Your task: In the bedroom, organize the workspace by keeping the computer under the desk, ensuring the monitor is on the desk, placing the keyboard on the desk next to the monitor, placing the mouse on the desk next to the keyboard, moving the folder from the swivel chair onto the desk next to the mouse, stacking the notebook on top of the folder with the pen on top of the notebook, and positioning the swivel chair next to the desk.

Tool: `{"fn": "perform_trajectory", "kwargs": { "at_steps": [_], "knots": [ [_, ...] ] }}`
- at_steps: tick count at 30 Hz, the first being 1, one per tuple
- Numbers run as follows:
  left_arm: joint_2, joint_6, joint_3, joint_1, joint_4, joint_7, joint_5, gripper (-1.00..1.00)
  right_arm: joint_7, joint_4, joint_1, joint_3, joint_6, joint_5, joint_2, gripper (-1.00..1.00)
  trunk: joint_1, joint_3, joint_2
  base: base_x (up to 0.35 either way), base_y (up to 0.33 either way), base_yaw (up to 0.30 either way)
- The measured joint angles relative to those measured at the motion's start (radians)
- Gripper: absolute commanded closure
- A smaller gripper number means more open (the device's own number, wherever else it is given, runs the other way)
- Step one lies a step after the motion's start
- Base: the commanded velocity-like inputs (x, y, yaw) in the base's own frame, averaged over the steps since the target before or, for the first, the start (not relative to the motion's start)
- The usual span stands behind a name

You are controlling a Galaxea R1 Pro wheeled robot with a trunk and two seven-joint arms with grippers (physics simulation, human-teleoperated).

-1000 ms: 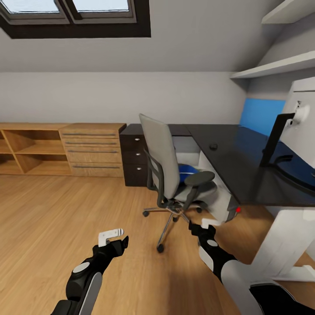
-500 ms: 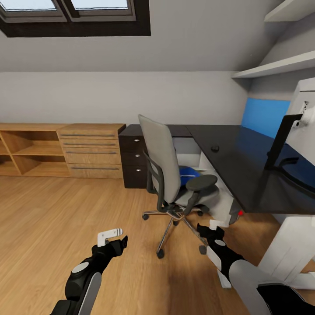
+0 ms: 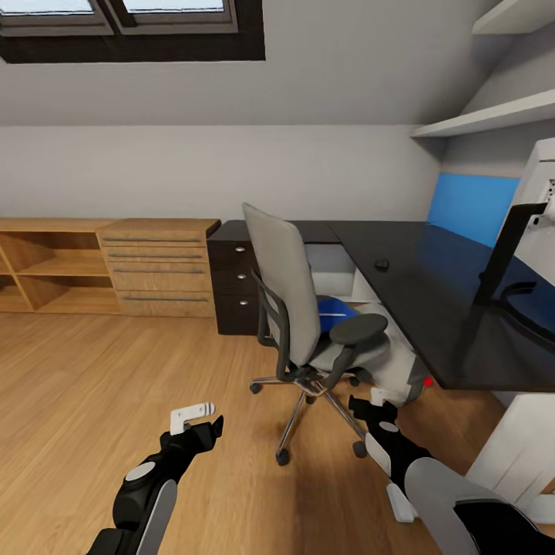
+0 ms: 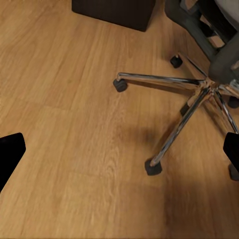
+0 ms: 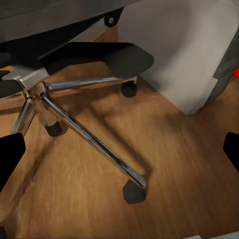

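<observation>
The view has drawn nearer the grey swivel chair [image 3: 289, 297] beside the black-topped desk [image 3: 432, 297]; bright-blue folder [image 3: 333, 314] on its seat; left gripper [image 3: 196, 422] and right gripper [image 3: 366, 402] spread, empty.

I see the swivel chair [image 3: 297, 308] standing on the wood floor [image 3: 92, 385] just beside the black desk [image 3: 416, 285], with the blue folder [image 3: 333, 314] on its seat. My left claw [image 3: 202, 416] and right claw [image 3: 370, 402] hang low before it.

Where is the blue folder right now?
In the head view, the folder lies on the seat of the swivel chair, just left of the desk.
</observation>
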Motion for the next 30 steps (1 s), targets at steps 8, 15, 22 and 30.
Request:
{"fn": "perform_trajectory", "kwargs": {
  "at_steps": [8, 15, 22, 30],
  "knots": [
    [0.000, -0.002, 0.093, 0.000, -0.002, -0.001, 0.002, -1.00, -0.007, -0.001, 0.000, -0.004, -0.005, -0.004, -0.021, -1.00, 0.000, 0.000, 0.000, 0.087, 0.000, 0.000],
    [-0.002, -0.002, 0.169, 0.000, -0.006, -0.004, 0.005, -1.00, -0.040, -0.002, 0.000, -0.006, -0.007, -0.008, -0.025, -1.00, 0.000, 0.000, 0.000, 0.140, 0.000, 0.000],
    [-0.002, -0.002, 0.178, 0.000, -0.007, -0.004, 0.007, -1.00, -0.043, -0.003, 0.000, -0.006, -0.008, -0.008, -0.025, -1.00, 0.000, 0.000, 0.000, 0.136, 0.000, 0.000],
    [-0.001, -0.002, 0.179, 0.000, -0.007, -0.004, 0.006, -1.00, -0.043, -0.002, 0.000, -0.006, -0.034, -0.010, -0.023, -1.00, 0.000, 0.000, 0.000, 0.120, 0.000, 0.000]
  ]
}}
